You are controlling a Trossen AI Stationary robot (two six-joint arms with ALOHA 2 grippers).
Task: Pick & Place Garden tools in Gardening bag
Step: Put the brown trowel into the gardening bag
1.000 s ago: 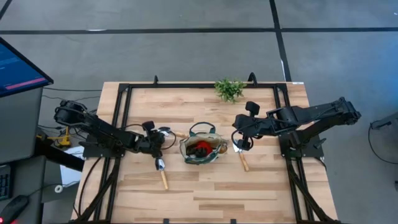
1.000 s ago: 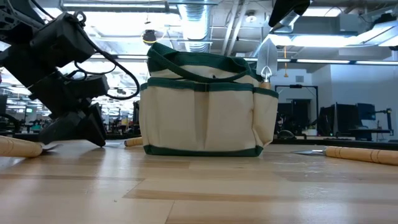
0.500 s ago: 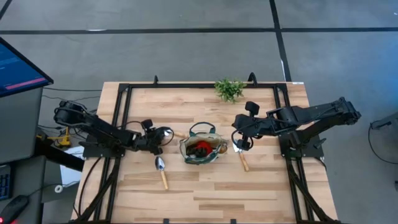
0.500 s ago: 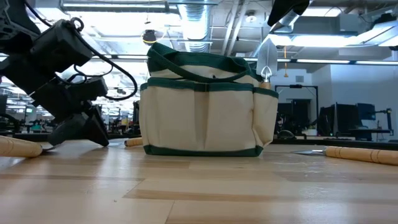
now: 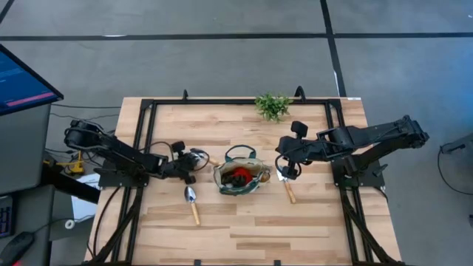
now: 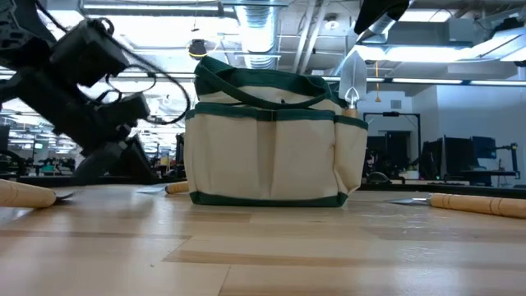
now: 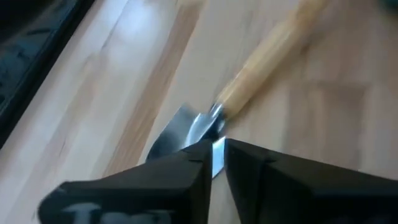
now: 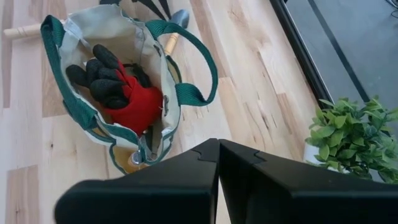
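Note:
The cream-and-green gardening bag [image 5: 240, 176] stands on its base at the table's middle, with a red-and-black item [image 8: 127, 93] inside it. A trowel blade [image 6: 352, 78] sticks up from its side pocket. My left gripper [image 5: 191, 161] is low at the bag's left and closing on a trowel [image 5: 201, 157] that lies on the table. My right gripper [image 5: 284, 168] hangs shut and empty above the bag's right side. Two more trowels lie flat, one near left [image 5: 192, 203] and one right of the bag [image 5: 287, 188]. My left gripper has the trowel's silver blade [image 7: 216, 155] between its two fingers, close to where the blade meets the wooden handle [image 7: 267, 62]. The fingers slant down from the table's left. The trowel lies on the table with its handle pointing toward the bag.
A leafy green plant sprig [image 5: 272, 105] stands at the table's far edge. A black frame [image 5: 148, 125] runs along the table's left, right and far sides. Bare wood lies along the near edge.
My left gripper has gone a little toward the table's right, closer to the trowel beside the bag, and its wrist has tipped up. The bag, the other trowels and my right gripper have kept still.

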